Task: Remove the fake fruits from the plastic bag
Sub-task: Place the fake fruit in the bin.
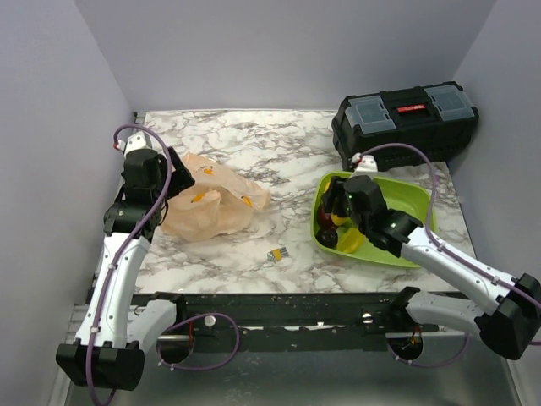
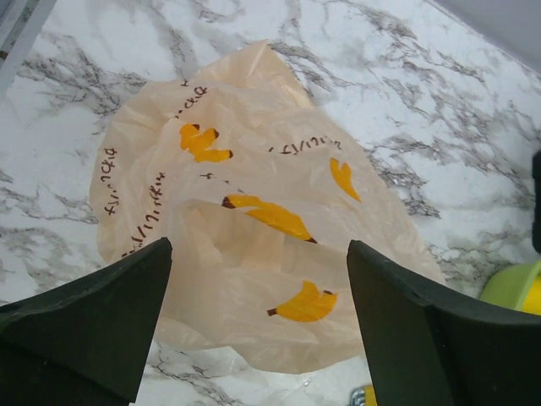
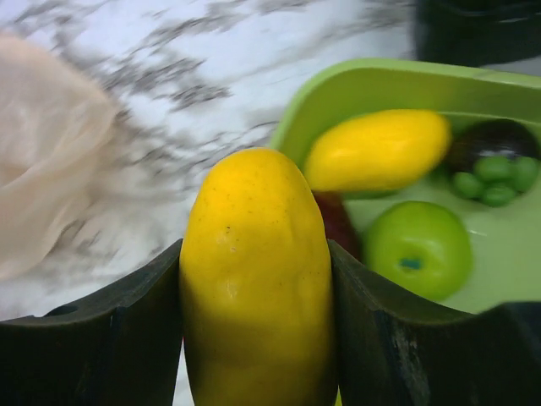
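Observation:
The peach plastic bag with orange prints lies crumpled on the marble, and no fruit shows through it. My left gripper hovers over the bag with its jaws wide open and nothing between them. My right gripper is shut on a yellow oval fruit at the left rim of the lime-green tray. In the tray lie another yellow fruit, a green apple, a dark round fruit and a small green bunch.
A black toolbox stands at the back right behind the tray. A tiny yellow-and-grey clip lies on the marble between bag and tray. Grey walls close in the table on the left, back and right.

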Controlling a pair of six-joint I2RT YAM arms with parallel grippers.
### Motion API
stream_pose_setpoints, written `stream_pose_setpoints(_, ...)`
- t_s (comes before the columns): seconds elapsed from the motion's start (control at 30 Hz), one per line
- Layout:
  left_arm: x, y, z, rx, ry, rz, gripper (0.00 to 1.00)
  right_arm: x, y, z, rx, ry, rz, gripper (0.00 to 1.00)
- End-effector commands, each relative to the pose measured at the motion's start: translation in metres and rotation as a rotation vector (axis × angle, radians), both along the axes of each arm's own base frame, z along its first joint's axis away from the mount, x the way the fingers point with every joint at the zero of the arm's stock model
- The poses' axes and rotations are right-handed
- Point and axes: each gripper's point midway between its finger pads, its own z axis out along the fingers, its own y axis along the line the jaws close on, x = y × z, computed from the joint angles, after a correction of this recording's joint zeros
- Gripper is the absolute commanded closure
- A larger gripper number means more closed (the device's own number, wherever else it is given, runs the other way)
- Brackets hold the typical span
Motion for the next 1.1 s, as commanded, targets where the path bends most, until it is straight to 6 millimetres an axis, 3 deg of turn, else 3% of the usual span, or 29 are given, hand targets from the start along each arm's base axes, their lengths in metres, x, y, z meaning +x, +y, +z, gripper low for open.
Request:
stream_pose_setpoints(0.0, -0.012, -0.021, 0.042, -0.006, -0.08, -0.17, 0.15, 0.015, -0.079, -0.022, -0.045, 0.058, -0.331, 0.96)
stream_pose_setpoints(0.17, -0.023, -0.053, 0.072, -0.081, -0.168, -0.347, 0.15, 0.017, -0.132, -0.055, -0.023, 0.163, -0.522, 0.96)
stream_pose_setpoints(0.37, -0.037, -0.09, 0.091, -0.173, -0.216, -0.553, 0.13, 0.009, -0.167, -0.084, -0.044, 0.23, -0.657, 0.92)
stream_pose_setpoints(0.57, -0.043, -0.101, 0.079, -0.216, -0.172, -0.607, 0.12, 0.0, -0.169, -0.103, 0.009, 0.332, -0.69, 0.91)
stream_pose_setpoints(0.73, -0.049, -0.111, 0.077, -0.264, -0.165, -0.654, 0.11, -0.019, -0.165, -0.12, 0.084, 0.391, -0.722, 0.92)
stream_pose_setpoints(0.9, -0.053, -0.119, 0.081, -0.308, -0.182, -0.688, 0.11, -0.034, -0.168, -0.142, 0.143, 0.414, -0.78, 0.79)
stream_pose_setpoints(0.97, -0.054, -0.122, 0.084, -0.324, -0.185, -0.705, 0.11, -0.034, -0.167, -0.144, 0.149, 0.417, -0.78, 0.78)
stream_pose_setpoints(1.07, -0.055, -0.123, 0.087, -0.321, -0.192, -0.709, 0.11, -0.033, -0.168, -0.142, 0.147, 0.41, -0.787, 0.65)
